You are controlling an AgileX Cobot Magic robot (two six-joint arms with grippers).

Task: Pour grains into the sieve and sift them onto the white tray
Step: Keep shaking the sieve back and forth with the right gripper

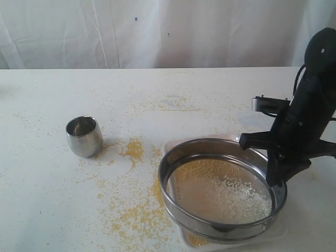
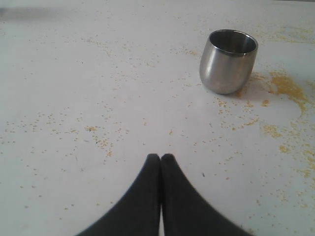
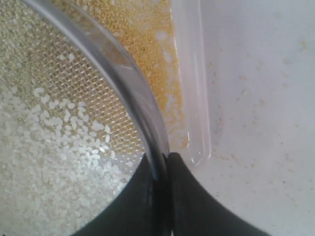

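Note:
The round steel sieve [image 1: 222, 190] sits over the white tray [image 1: 231, 139] at the front right, with whitish and golden grains [image 1: 231, 197] on its mesh. My right gripper [image 1: 276, 176] is shut on the sieve's rim at its right side. In the right wrist view the rim [image 3: 129, 83] runs between the black fingers [image 3: 184, 196]; pale grains [image 3: 59, 157] lie on the mesh and yellow meal [image 3: 152, 44] lies on the tray [image 3: 193, 88] below. My left gripper [image 2: 160, 157] is shut and empty, above the table short of the steel cup [image 2: 227, 60].
The small steel cup [image 1: 83, 136] stands upright on the left of the table. Spilled yellow meal [image 1: 133, 149] is scattered between cup and sieve and to the left of the tray [image 1: 131, 220]. A white curtain hangs behind the table.

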